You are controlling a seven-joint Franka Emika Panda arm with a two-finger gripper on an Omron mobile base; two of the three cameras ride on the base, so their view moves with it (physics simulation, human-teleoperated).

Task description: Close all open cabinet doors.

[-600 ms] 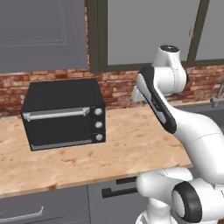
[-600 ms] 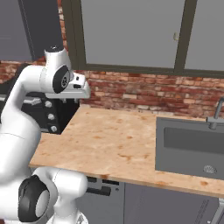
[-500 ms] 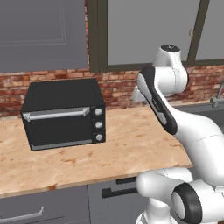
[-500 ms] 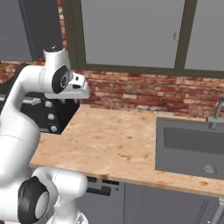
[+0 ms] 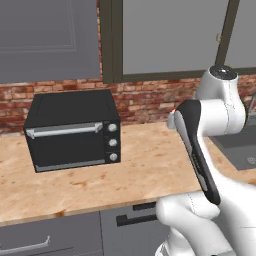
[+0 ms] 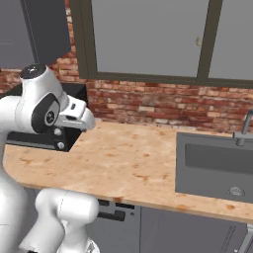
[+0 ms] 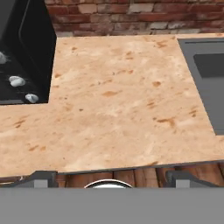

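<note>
A slate-grey upper cabinet door (image 5: pixel 47 40) with a recessed panel hangs at the upper left, above the toaster oven. In the right base view the cabinet's dark side wall (image 6: pixel 47 29) stands out from the brick wall. My gripper (image 7: pixel 109 179) looks down on bare counter, well below and to the right of that cabinet. Its two fingertips (image 7: pixel 43 177) sit far apart with nothing between them, so it is open. The white hand (image 6: pixel 80 116) hovers over the counter beside the oven.
A black toaster oven (image 5: pixel 72 130) stands on the wooden counter (image 5: pixel 145 170) under the cabinet. A steel sink (image 6: pixel 217 168) with a faucet lies to the right. Dark-framed window panes (image 6: pixel 148 34) fill the wall behind. Grey drawers (image 5: pixel 50 235) run below the counter.
The arm has drawn back toward the base and dropped, so the hand now hangs lower over the counter. The cabinet doors, oven and camera views have not shifted.
</note>
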